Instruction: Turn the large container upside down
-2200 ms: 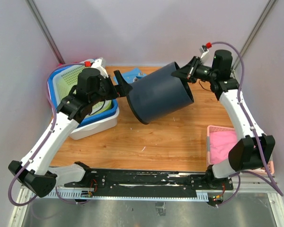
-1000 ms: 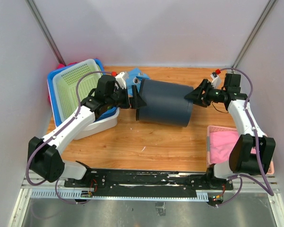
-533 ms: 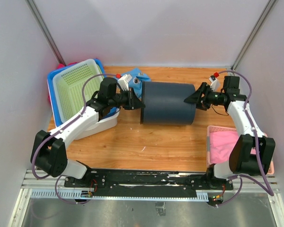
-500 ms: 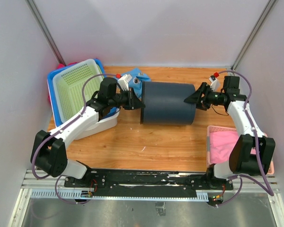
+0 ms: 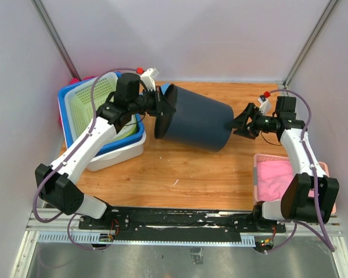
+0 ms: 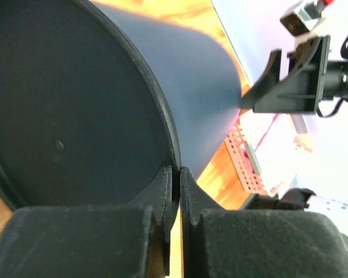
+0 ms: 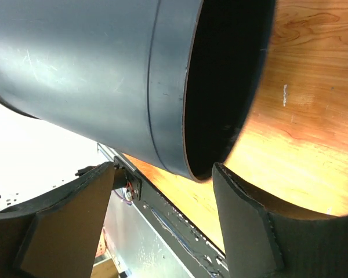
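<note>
The large container [image 5: 197, 121], a dark blue-grey bucket, lies on its side across the back of the wooden table, its left end raised. My left gripper [image 5: 163, 109] is shut on that left end's rim. In the left wrist view the fingers [image 6: 175, 174] pinch the thin rim beside the container's round dark face [image 6: 75, 110]. My right gripper [image 5: 239, 123] hangs at the right end with its jaws wide open. In the right wrist view the container's rim [image 7: 188, 116] reaches between the spread fingers [image 7: 162, 168], touching neither.
A green basket [image 5: 90, 104] nested in a blue tub [image 5: 127, 141] over a white tub stands at the left. A pink tray [image 5: 275, 176] sits at the right near edge. Grey walls close in on three sides. A black rail [image 5: 180, 217] runs along the front.
My left gripper has shut on the container's rim and lifted that end up and back, tilting the container. My right gripper has opened wider and drawn slightly away to the right.
</note>
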### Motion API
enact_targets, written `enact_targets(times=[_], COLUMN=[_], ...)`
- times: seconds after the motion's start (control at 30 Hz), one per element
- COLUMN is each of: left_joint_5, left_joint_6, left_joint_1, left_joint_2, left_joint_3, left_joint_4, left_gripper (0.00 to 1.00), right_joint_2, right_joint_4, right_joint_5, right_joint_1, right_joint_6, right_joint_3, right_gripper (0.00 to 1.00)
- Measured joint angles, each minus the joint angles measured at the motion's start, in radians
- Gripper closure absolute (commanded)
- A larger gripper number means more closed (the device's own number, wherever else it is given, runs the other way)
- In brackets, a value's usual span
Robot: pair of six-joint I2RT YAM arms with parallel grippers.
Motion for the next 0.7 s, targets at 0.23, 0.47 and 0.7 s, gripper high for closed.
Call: enact_targets(times=[0.23,0.47,0.7], left_joint_5=[-0.089,-0.158,-0.219], left_joint_6=[0.106,0.168,0.233], left_joint_1=[-0.002,-0.127,-0.335], left_joint_2=[0.016,0.063,0.15], left_joint_3=[0.203,0.267,0.352], left_joint_4=[-0.171,-0.181,-0.172], left_gripper=[1.0,1.0,1.0], right_joint_2=[-0.103,-0.265,-0.442], right_joint_4=[-0.062,-0.15,-0.225], right_joint_5=[0.084,0.266,0.472], right_joint_1=[0.0,0.0,0.0], right_joint_6=[-0.007,-0.014,-0.012], right_joint_3=[0.0,0.0,0.008], right_gripper=[0.28,0.28,0.29])
